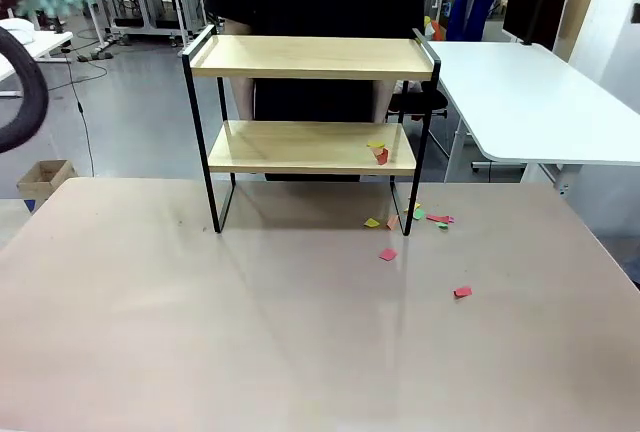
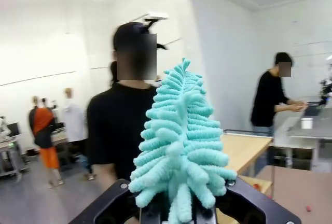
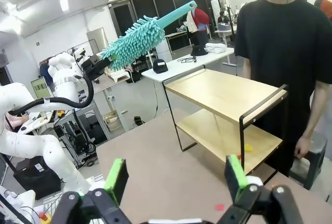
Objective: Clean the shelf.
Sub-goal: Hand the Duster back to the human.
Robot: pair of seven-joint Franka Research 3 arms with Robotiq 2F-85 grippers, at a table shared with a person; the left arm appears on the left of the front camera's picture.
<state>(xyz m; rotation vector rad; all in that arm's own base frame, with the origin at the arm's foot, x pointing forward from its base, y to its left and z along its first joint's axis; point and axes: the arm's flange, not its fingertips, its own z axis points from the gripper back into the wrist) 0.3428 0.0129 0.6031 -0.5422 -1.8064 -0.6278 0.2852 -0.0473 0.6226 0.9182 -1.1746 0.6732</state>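
Right wrist view: my left claw (image 3: pixel 102 64) grips a fluffy turquoise duster (image 3: pixel 136 40); right claw (image 3: pixel 176 180) gapes wide before the two-tier wooden, black-framed shelf (image 3: pixel 228 107).

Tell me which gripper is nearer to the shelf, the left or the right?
Likely the right. The right gripper hangs open over the table, facing the shelf. The left gripper, shut on the teal duster, is raised high, away from the shelf's left side.

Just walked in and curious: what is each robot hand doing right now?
Left hand: closed, holding the teal duster up in the air.
Right hand: open, holding nothing.
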